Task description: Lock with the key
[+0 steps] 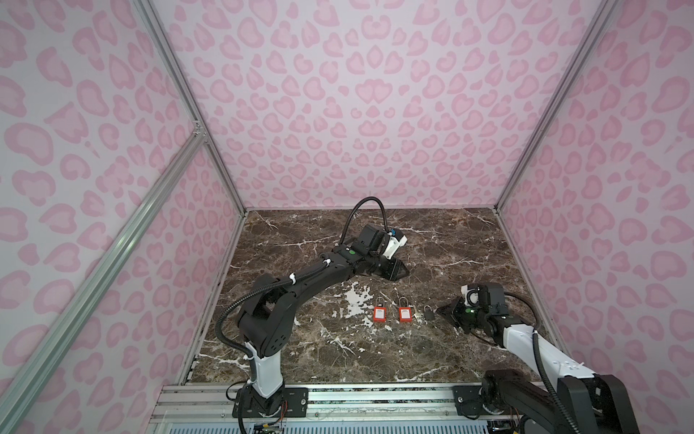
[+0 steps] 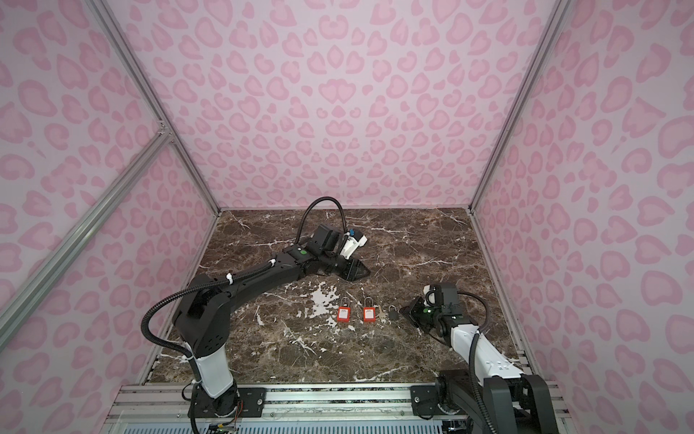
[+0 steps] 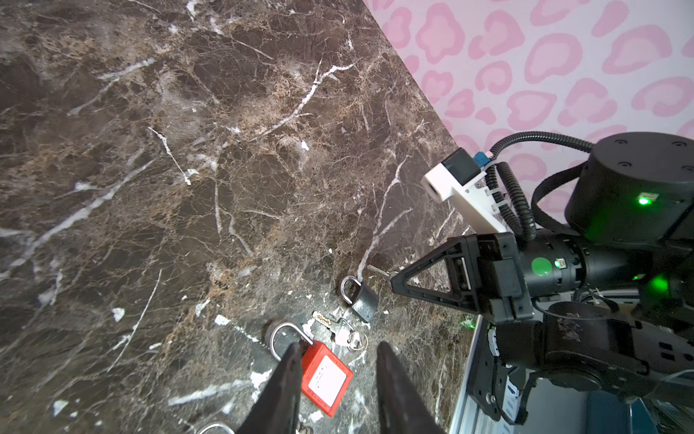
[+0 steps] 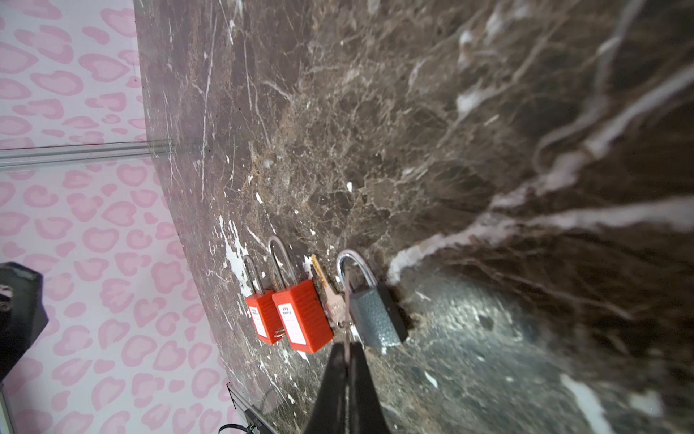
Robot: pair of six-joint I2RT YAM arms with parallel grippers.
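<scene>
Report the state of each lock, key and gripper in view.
other red padlock: flat, shackle closed.
red padlock beside keys: flat, shackle closed.
grey padlock: flat, shackle unclear.
loose keys: on table, untouched.
single key: clamped, blade protruding.
right gripper: shut on single key.
left gripper: open, empty.
</scene>
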